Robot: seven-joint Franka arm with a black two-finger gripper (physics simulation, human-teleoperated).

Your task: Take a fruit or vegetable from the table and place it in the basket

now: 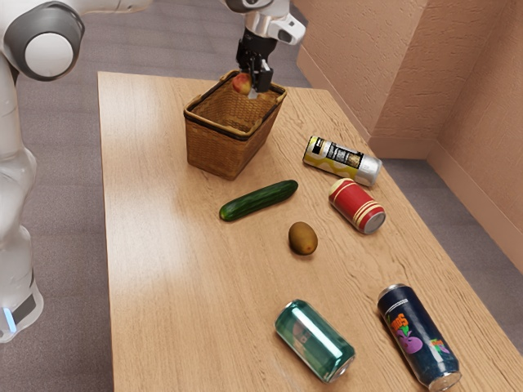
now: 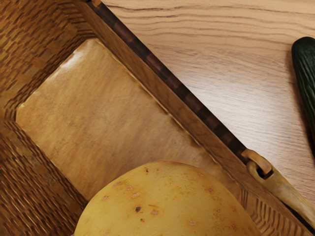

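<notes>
The end effector [image 1: 249, 84] is gripping a red-and-yellow fruit [image 1: 241, 83] over the open wicker basket [image 1: 215, 145], toward the end of the basket lying farther from the exterior view's camera. In the wrist view the fruit's yellow, brown-speckled skin is showing against the basket's interior. The basket is standing upright on the worktop [image 1: 159, 261], and its smooth tan floor panel [image 2: 108, 118] is showing beside the fruit. A dark band is running along the rim, and a light handle [image 2: 283, 189] is joining it at a loop.

Regarding clearances, a strip of bare wood is separating the basket from the green cucumber [image 1: 258, 201], which is lying near it. A brown kiwi [image 1: 302, 238] is resting nearer the exterior view's camera than the cucumber, with wood showing between the two. A yellow-and-silver can [image 1: 341, 161] is lying close to the worktop's edge on the exterior view's right, and a red can [image 1: 357, 206] is lying just beside it. Farther toward the camera, a green can [image 1: 315, 340] and a dark blue can [image 1: 418, 336] are lying on their sides, well apart from the basket. A broad band of wood is extending along the worktop's edge on the exterior view's left.
</notes>
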